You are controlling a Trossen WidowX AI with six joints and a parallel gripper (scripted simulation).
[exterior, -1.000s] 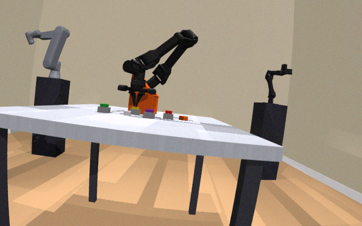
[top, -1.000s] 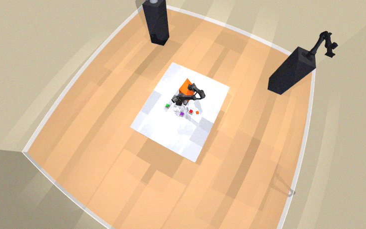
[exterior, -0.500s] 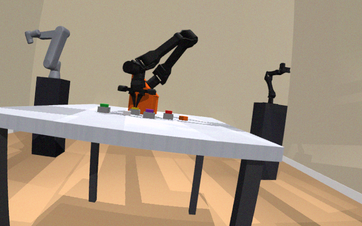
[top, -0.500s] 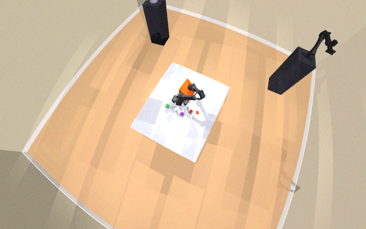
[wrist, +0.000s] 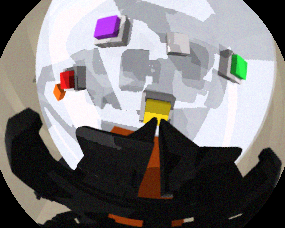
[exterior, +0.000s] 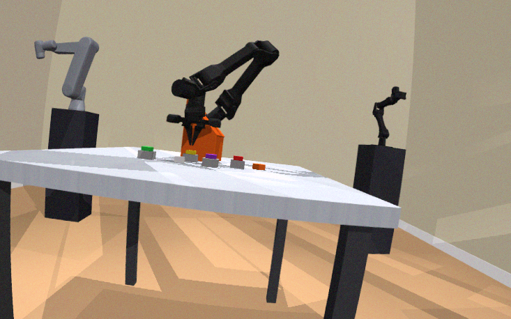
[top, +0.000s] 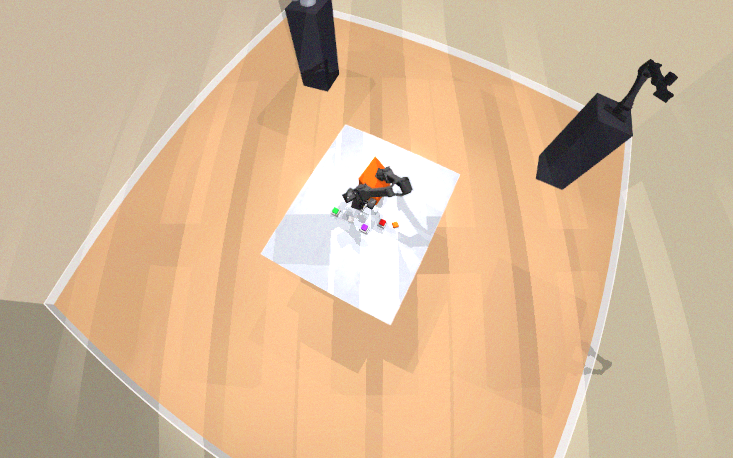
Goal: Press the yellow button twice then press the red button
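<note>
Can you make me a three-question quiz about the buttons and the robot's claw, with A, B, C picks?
1. Which button is right under the gripper? A green B yellow C purple
2. How many buttons are on the table? A two B four C six
3. How are the fingers? A wide open B holding a block C shut, empty

Answers: B, the yellow button sits at the fingertips in the wrist view. B, yellow, green, purple and red. C, the tips meet in a point with nothing between.
</note>
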